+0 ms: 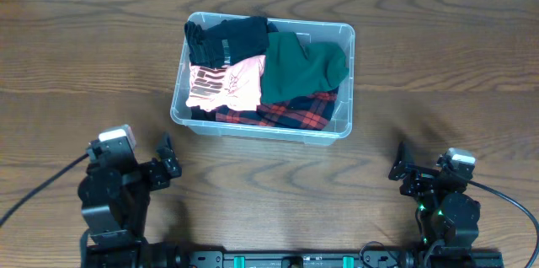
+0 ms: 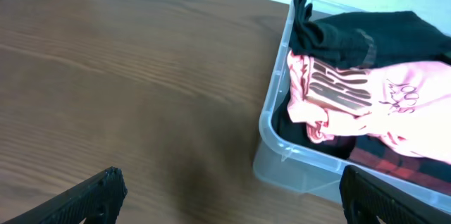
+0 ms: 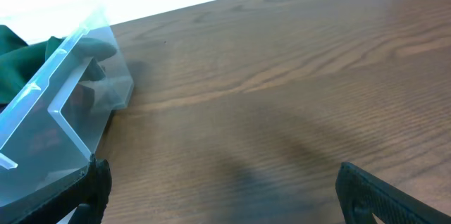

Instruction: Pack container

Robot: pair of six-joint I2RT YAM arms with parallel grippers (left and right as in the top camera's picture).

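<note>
We find the container (image 1: 261,128), full of clothes (image 1: 253,83), at 12 o'clock. At 7 o'clock the left jaws, at 5 the right jaws, both released.

The counter (image 1: 84,66) is dark brown wood with a visible grain and a smooth, faintly shiny finish. The container (image 1: 253,131) is clear, glossy plastic, and everything in it is soft matt cloth: a black garment (image 1: 227,39), a pink shirt (image 1: 240,83) with a flat dark print, a green garment (image 1: 303,66) and a red-and-black plaid (image 1: 295,115). The left claw (image 1: 167,160) and right claw (image 1: 401,169) look like matt black plastic.
</note>
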